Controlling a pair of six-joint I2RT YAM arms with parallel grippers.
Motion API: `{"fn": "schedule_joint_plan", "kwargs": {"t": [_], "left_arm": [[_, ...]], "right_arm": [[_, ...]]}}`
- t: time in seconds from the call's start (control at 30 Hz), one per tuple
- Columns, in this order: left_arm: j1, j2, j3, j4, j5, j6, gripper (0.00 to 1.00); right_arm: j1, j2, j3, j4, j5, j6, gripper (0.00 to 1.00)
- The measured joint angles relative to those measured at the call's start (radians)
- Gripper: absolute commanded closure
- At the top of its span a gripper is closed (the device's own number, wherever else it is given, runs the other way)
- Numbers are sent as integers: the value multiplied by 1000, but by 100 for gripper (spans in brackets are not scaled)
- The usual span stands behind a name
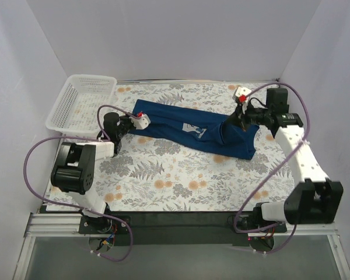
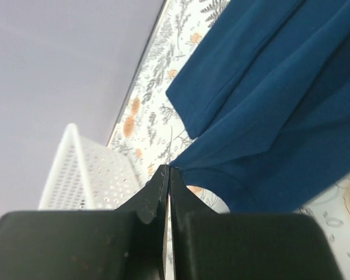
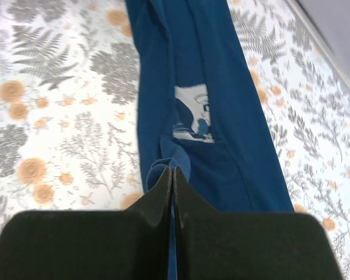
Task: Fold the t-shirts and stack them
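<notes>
A dark navy t-shirt (image 1: 169, 123) lies bunched into a long band across the far half of the floral table, with its pale chest graphic (image 1: 193, 130) facing up. My left gripper (image 1: 139, 121) is shut on the shirt's left end; in the left wrist view its tips (image 2: 168, 170) pinch a corner of the blue cloth (image 2: 268, 105). At the right end my right gripper (image 1: 234, 118) is shut too. In the right wrist view its jaws (image 3: 172, 171) clamp a raised fold of the t-shirt (image 3: 221, 87) just below the graphic (image 3: 192, 114).
A white lattice basket (image 1: 81, 102) stands at the back left corner, close beside the left gripper, and it shows again in the left wrist view (image 2: 87, 175). White walls close in the table on three sides. The floral cloth (image 1: 181, 181) covers the table.
</notes>
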Motion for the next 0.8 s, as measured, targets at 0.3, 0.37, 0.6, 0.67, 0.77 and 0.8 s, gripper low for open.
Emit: {"fn": "schedule_joint_plan", "kwargs": {"t": [0.3,0.37,0.6,0.67,0.77,0.8], "left_arm": [[0,-191,-193,33,27,-10,100],[0,-206,-221,36,32,-10,100],[0,-214,-262,69,26,-28,100],[2,-199,-257,92,16,-34,100],[3,-136,-213,112,8,-40,100],[3,-107,-191,114,7,-42,100]], "right_arm": [[49,-417,-286,-166,-126,-134,99],[67,-461,-303,-198,-133,-143,99],[71,-480,-303,-211,-64,-142,99],[68,-452,-303,-187,-18,-125,99],[52,-376,-296,-134,44,-96,99],[48,-343,-287,-116,61,-86,99]]}}
